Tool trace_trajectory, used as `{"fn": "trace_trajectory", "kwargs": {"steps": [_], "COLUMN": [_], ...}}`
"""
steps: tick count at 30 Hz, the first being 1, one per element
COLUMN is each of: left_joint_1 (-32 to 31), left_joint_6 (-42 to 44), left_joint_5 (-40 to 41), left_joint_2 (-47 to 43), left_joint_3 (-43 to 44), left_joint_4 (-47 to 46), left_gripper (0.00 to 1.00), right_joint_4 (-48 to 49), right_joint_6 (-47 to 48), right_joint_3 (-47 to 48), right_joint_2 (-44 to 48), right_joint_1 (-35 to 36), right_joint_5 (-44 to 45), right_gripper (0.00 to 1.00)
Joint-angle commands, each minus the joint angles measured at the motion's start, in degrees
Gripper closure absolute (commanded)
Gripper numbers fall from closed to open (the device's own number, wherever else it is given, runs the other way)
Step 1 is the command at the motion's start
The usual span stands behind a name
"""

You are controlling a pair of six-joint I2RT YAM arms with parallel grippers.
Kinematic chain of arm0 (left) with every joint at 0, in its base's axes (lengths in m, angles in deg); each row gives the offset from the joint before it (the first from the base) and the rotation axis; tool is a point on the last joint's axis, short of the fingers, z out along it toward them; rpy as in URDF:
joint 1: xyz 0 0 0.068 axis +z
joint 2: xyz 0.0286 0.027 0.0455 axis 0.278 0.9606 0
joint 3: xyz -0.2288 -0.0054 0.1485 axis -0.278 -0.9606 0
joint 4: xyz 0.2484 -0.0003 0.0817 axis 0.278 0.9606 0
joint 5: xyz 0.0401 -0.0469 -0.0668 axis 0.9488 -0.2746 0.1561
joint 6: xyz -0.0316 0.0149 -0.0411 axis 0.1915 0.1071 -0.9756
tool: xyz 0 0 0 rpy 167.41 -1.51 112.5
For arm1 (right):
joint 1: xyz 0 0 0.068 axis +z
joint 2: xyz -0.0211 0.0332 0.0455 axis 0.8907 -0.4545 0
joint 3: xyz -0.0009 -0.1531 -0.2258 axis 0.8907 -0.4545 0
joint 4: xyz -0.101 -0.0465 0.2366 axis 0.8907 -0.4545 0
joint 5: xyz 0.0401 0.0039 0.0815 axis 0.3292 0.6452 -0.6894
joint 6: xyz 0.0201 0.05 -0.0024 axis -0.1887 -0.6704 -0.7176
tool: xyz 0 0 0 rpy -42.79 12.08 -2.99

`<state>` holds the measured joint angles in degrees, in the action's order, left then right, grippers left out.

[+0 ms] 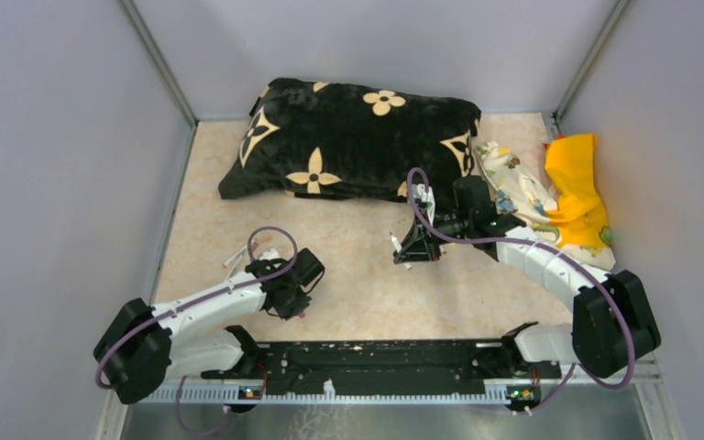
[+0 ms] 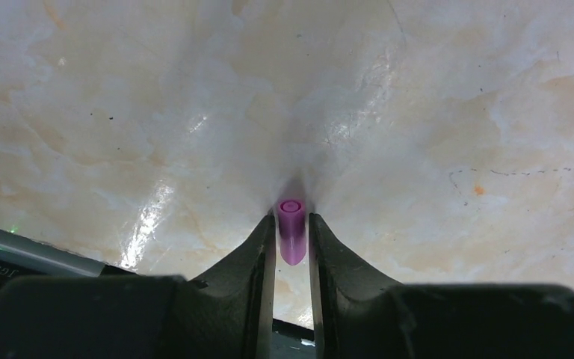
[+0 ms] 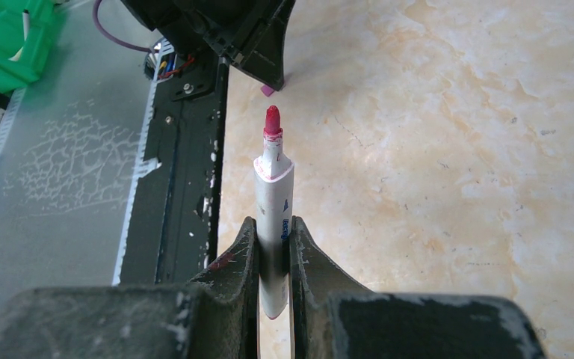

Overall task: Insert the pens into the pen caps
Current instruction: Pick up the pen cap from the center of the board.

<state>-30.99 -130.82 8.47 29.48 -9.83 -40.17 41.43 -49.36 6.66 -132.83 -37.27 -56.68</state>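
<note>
My left gripper [image 2: 292, 226] is part open around a pink pen cap [image 2: 291, 228], which rests on the marble table with its open end facing away from the camera. In the top view the left gripper [image 1: 295, 307] is at the front left. My right gripper [image 3: 273, 233] is shut on a white pen [image 3: 273, 213] with a bare red tip [image 3: 272, 123] that points towards the left gripper [image 3: 248, 37] and its cap [image 3: 267, 90]. In the top view the right gripper [image 1: 405, 253] is mid-table, apart from the left one. More white pens [image 1: 236, 258] lie behind the left arm.
A black cushion with cream flowers [image 1: 357, 137] lies at the back. A patterned cloth [image 1: 513, 183] and a yellow cloth [image 1: 577, 188] lie at the back right. Grey walls close in three sides. The black base rail [image 1: 376, 357] runs along the front edge.
</note>
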Motion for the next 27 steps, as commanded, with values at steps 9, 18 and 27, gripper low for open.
{"fn": "trace_trajectory", "kwargs": {"steps": [9, 18, 27], "left_joint_1": [0.2, 1.0, 2.7], "left_joint_6": [8.2, 24.6, 38.7], "left_joint_5": [-2.1, -1.5, -0.8], "left_joint_2": [8.2, 15.9, 25.5], "left_joint_3": [0.1, 5.0, 14.1], "left_joint_4": [-11.8, -29.1, -36.8], "left_gripper": [0.94, 1.00, 1.00], "right_joint_4": [0.4, 3.2, 6.4], "right_joint_6": [1.4, -1.1, -4.5], "right_joint_3": [2.6, 1.1, 0.2], "right_joint_2": [1.0, 0.0, -2.4], "right_joint_1": [-0.3, -0.3, -0.3], "right_joint_5": [-1.0, -2.0, -2.2], "right_gripper": [1.00, 1.00, 1.00]}}
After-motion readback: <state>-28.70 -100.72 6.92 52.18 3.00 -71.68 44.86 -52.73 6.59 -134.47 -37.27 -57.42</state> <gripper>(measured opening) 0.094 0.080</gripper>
